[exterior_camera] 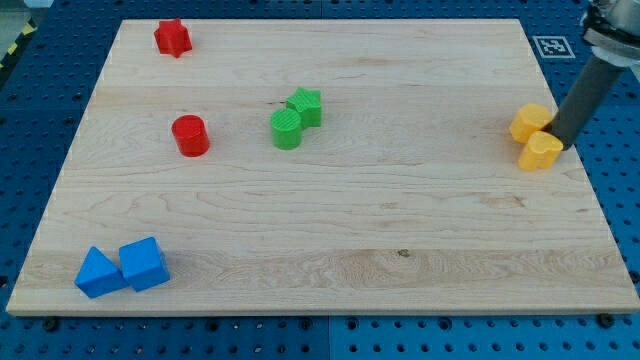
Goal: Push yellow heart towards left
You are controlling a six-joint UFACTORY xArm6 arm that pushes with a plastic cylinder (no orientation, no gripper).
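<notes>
Two yellow blocks sit close together near the board's right edge. The lower one (541,151) looks like the yellow heart. The upper one (530,121) is a blocky yellow piece whose shape I cannot make out. My dark rod comes down from the view's top right. My tip (559,143) rests just to the right of the two yellow blocks, at the gap between them, touching or nearly touching the heart's upper right side.
A green cylinder (286,129) and a green star (305,106) sit together at the upper middle. A red cylinder (189,135) and a red star (172,38) are on the left. Two blue blocks (143,264) (99,273) sit at the bottom left. The wooden board (400,230) lies on a blue pegboard.
</notes>
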